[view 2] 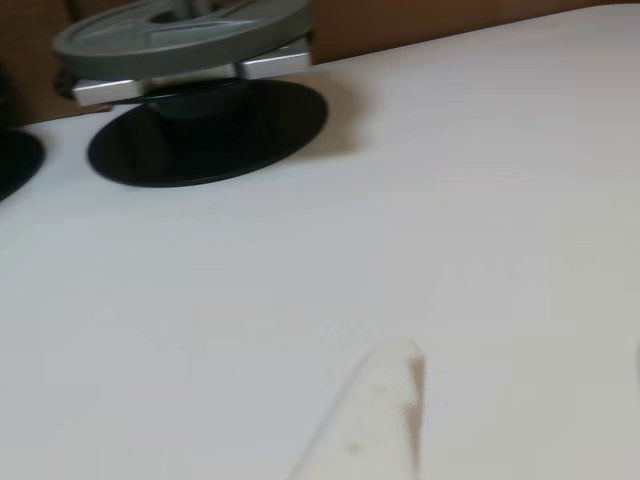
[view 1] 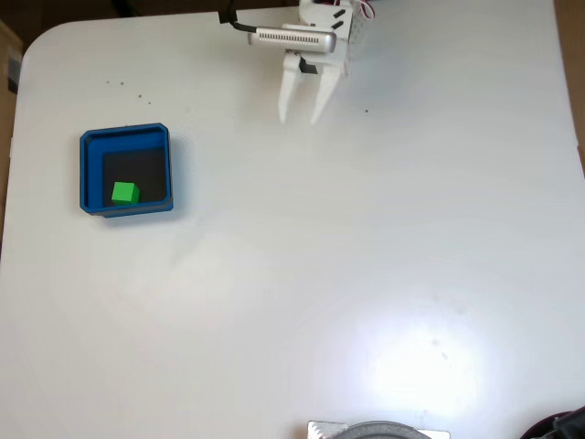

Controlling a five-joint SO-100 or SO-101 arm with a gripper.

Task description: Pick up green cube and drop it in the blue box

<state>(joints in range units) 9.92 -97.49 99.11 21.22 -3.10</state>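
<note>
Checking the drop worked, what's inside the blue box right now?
The green cube sits on the dark floor of the blue box, near its lower-left corner. Nothing covers it.

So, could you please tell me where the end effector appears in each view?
Fixed view: end effector at top centre, fingers apart, pointing down.
Other view: one white finger at the bottom edge, blurred.
Shared landmark: grey disc, bottom edge in fixed, top left in other.
</note>
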